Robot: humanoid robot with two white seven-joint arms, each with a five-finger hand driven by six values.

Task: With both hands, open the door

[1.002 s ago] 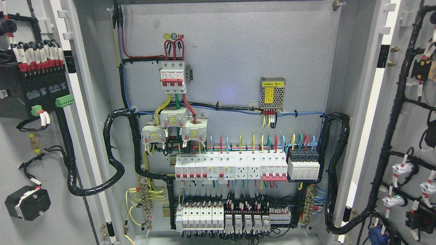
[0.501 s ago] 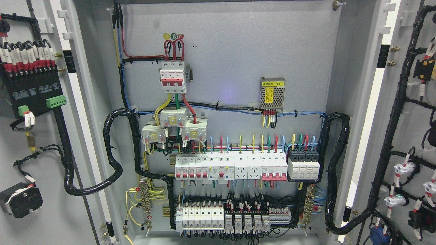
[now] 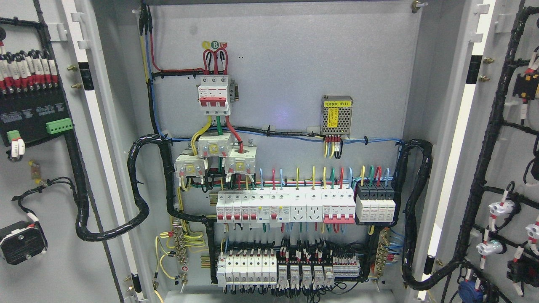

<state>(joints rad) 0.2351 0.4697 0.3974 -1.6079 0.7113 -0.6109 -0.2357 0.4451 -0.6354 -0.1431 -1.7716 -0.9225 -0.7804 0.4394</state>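
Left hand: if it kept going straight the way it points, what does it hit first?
Can't say: neither hand is in the head view, so no pointing direction can be read. Visible are the left door and right door, both swung open, with the breaker panel straight ahead between them.

The scene is evenly and brightly lit, with a cool cast. A faint bluish glare spot is seen on the grey back panel. Bright white strips are blown out along both door edges. Soft shadows are cast beside the cables. Focus is sharp at centre, slightly softened towards the edges.
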